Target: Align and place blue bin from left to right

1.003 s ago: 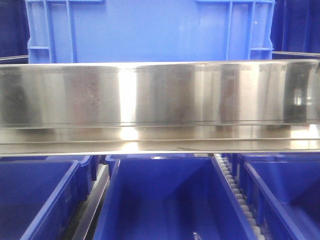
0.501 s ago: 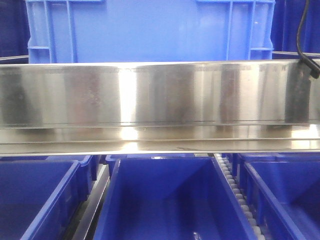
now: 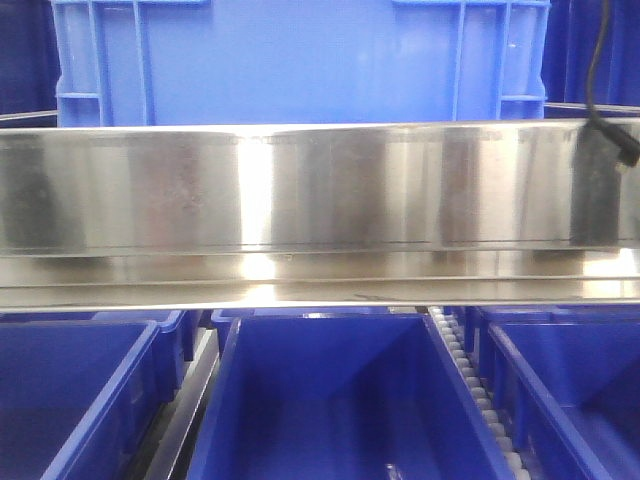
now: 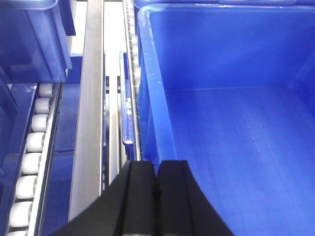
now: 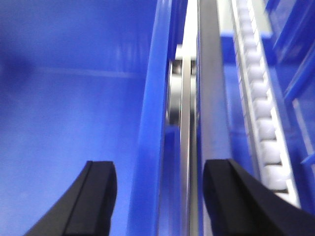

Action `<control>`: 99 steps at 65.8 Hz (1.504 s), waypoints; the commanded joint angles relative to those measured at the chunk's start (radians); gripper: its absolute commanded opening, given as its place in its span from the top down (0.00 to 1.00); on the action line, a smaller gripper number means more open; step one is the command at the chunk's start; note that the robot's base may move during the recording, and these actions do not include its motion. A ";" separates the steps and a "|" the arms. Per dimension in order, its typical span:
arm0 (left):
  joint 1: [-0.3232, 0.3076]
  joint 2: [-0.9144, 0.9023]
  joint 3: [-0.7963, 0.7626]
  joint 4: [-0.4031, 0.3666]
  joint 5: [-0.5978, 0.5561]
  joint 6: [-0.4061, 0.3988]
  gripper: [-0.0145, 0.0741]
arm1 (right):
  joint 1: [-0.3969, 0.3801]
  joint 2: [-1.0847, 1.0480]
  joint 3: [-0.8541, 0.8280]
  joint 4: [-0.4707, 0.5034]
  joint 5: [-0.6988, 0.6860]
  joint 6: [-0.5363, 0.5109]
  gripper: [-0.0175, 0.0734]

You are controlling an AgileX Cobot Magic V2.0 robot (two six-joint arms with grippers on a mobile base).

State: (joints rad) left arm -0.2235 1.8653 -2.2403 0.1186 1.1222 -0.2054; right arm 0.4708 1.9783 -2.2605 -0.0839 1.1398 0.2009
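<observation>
My left tool point(image 4: 156, 168) hangs pinched together above the blue bin point(image 4: 236, 123); my right tool point(image 5: 160, 169), apart, straddles its wall to grip.

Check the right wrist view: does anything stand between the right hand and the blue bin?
One thing does, on the outer finger's side. The open right hand straddles the blue bin at its side wall. A metal rail just outside that wall also lies between the fingers, so the outer finger might meet it on closing.
</observation>
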 commanded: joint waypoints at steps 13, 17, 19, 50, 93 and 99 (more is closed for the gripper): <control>-0.003 0.001 -0.011 -0.004 0.000 -0.008 0.96 | 0.001 0.035 -0.007 -0.016 -0.025 0.009 0.49; -0.003 0.001 -0.011 -0.004 0.000 -0.008 0.96 | 0.001 0.044 -0.007 -0.016 -0.025 0.011 0.49; -0.003 0.001 -0.011 -0.004 0.000 -0.008 0.96 | 0.001 0.050 -0.007 -0.016 -0.025 0.013 0.49; -0.003 0.001 -0.011 -0.004 0.001 -0.008 0.96 | 0.001 0.064 -0.007 -0.016 -0.023 0.043 0.49; -0.128 0.032 -0.011 0.210 -0.041 -0.096 0.51 | 0.001 0.064 -0.007 -0.073 0.004 0.031 0.88; -0.144 0.057 -0.011 0.233 -0.044 -0.144 0.52 | 0.001 0.064 -0.007 -0.073 0.004 0.031 0.88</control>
State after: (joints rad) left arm -0.3532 1.9074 -2.2459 0.3159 1.0985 -0.2983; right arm 0.4746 2.0500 -2.2612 -0.1205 1.1318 0.2404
